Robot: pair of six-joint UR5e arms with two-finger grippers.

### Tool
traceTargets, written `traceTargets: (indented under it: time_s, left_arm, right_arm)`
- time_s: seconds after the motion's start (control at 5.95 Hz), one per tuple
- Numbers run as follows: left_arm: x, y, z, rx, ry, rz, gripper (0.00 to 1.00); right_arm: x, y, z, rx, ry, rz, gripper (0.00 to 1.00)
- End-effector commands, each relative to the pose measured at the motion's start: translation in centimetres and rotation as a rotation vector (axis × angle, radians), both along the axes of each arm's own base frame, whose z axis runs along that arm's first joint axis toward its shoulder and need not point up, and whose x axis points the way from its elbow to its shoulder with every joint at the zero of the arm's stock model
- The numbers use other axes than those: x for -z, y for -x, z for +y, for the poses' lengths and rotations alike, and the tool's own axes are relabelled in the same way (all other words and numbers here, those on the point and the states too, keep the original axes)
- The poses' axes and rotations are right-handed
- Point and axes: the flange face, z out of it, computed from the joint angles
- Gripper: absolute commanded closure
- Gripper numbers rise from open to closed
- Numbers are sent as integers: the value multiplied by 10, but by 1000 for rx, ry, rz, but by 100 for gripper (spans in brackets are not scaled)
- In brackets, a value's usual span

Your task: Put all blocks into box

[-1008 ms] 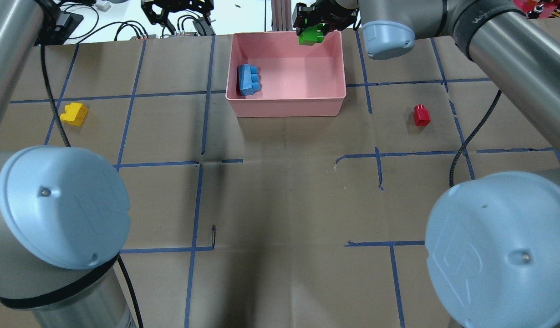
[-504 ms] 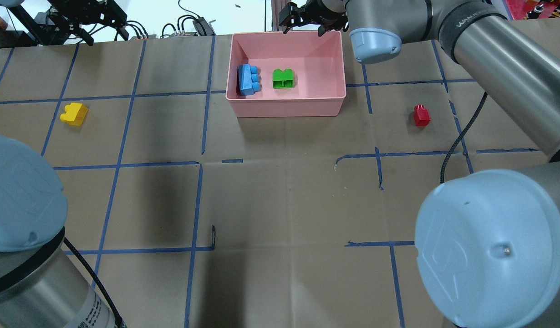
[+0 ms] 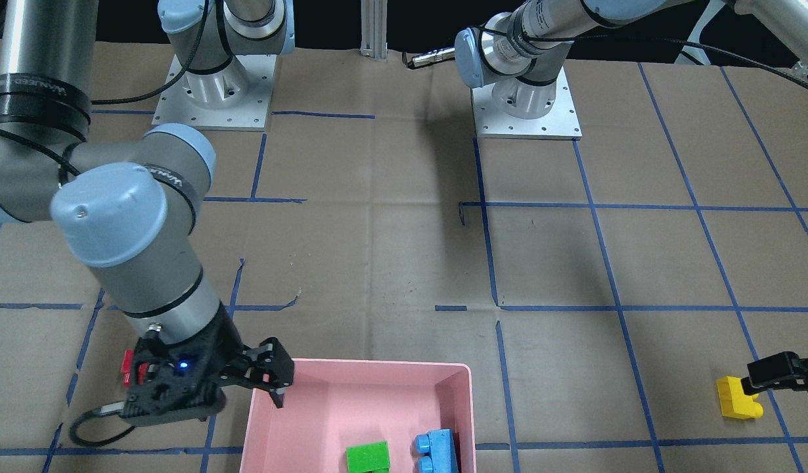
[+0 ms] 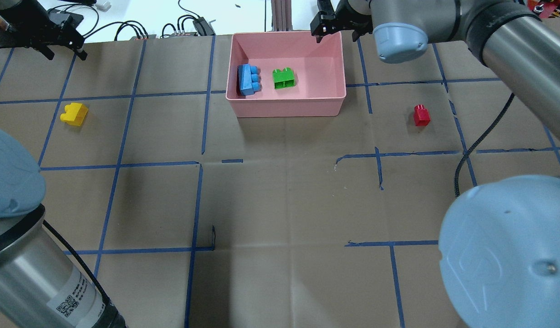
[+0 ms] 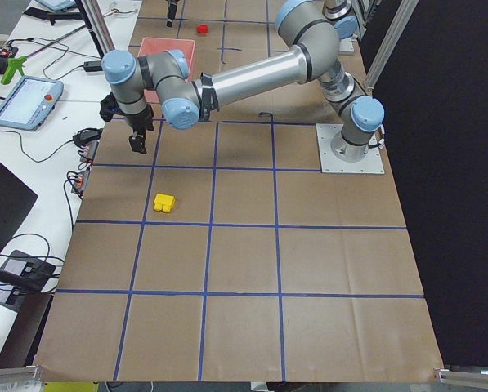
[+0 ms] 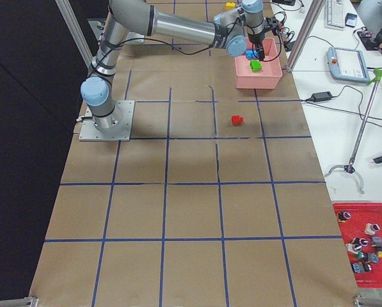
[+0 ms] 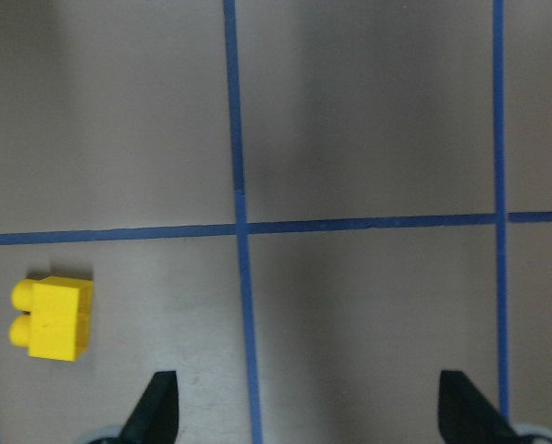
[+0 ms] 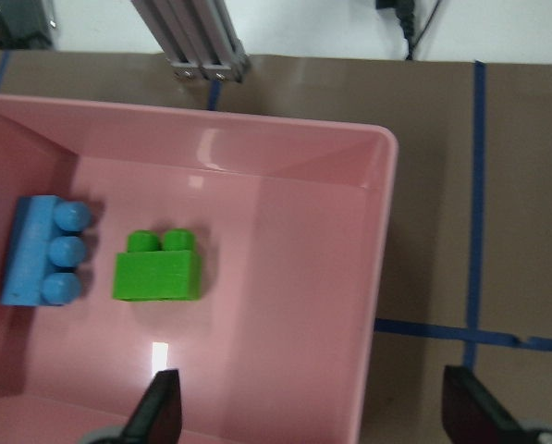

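The pink box (image 4: 289, 108) stands at the table's far middle. The green block (image 4: 283, 78) and the light-blue block (image 4: 248, 79) lie inside it, side by side, also in the right wrist view: blue block, green block. My right gripper (image 4: 336, 33) is open and empty above the box's far right corner. The red block (image 4: 421, 115) lies on the paper right of the box. The yellow block (image 4: 73, 114) lies far left. My left gripper (image 4: 65, 49) is open and empty over the far left edge, beyond the yellow block (image 7: 54, 317).
Cables and electronics lie beyond the far table edge. An aluminium post (image 4: 280, 13) stands just behind the box. Blue tape lines grid the brown paper. The arm base plates (image 3: 525, 105) sit at the robot's side.
The right gripper let go of the green block, which now lies in the box, and shifted right. The left gripper moved left along the far edge toward the yellow block's side.
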Motion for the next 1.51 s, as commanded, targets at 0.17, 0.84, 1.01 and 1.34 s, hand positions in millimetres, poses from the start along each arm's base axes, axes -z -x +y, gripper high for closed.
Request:
traceTargets:
  time_s: [0.17,0.84,1.01,1.34]
  left_arm:
    - [125,-61,-22,96,0,-2,0]
    - [168,-83,-5,95,-50,29,0]
    - [162,-85,-4,93,-44,26,0]
    - [181,-80,6,92,-77,51,0]
  right_arm:
    - [60,124,52,-27,-96,86,0]
    - [173,189,74,48,-97,79,0]
    - [184,189,74,34,-106,85,0]
    - [192,188,79,38,-123,81,0]
